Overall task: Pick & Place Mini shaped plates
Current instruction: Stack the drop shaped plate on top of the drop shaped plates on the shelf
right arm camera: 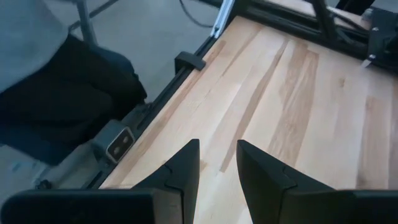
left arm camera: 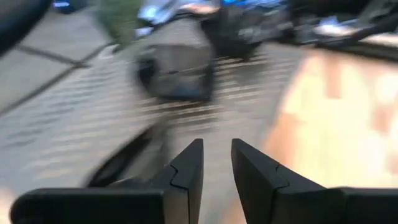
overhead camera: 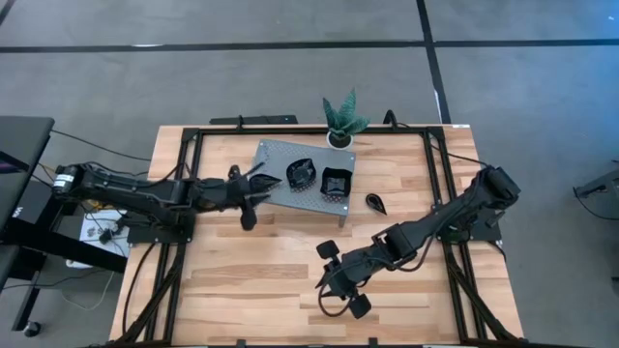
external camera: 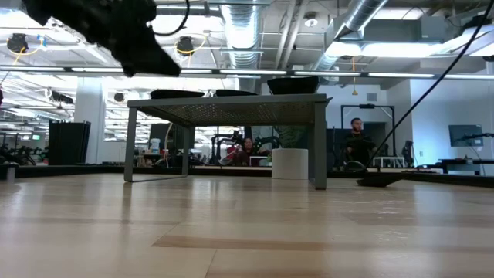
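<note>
From above, the left tool (overhead camera: 253,193), fingers a narrow gap apart and empty, hovers at the nine o'clock edge of the grey perforated metal stand (overhead camera: 276,159), which carries glossy black mini shaped plates (overhead camera: 335,181). A teardrop plate (overhead camera: 374,202) lies on the wooden counter (overhead camera: 261,280) at the stand's three o'clock. The low view shows dishes atop the stand. The right tool (right arm camera: 217,165), narrowly parted and empty, hangs over bare counter at six o'clock.

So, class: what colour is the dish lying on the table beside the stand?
Glossy black dish; high view.

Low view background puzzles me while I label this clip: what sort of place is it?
Probably an open robotics lab or workshop: exposed ceiling ducts, people at workstations behind, and a grey perforated stand on a butcher-block table.
</note>
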Motion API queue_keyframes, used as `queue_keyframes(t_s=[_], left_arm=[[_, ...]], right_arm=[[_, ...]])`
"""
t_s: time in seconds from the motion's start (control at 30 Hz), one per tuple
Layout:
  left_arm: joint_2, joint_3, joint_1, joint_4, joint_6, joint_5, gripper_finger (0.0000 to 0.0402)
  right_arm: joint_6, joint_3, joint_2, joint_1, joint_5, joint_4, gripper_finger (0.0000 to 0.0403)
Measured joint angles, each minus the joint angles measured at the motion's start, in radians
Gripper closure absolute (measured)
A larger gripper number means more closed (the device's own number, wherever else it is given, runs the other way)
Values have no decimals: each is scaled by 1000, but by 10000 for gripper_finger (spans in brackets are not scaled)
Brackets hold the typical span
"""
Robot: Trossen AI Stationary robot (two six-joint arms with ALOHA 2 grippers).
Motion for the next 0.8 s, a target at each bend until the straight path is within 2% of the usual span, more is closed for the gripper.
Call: queue_keyframes(t_s=[0.23, 0.47, 0.63, 0.8], left_arm=[[0, 1, -116, 111, 2, 191, 320], [14, 1, -296, 116, 3, 206, 320], [54, 1, -386, 136, 4, 198, 320], [74, 1, -392, 155, 4, 190, 320]], right_arm=[[17, 0, 0, -35, 0, 71, 302], [126, 2, 24, -75, 0, 71, 302], [348, 4, 61, -102, 3, -39, 302], [697, 1, 83, -86, 36, -300, 302]])
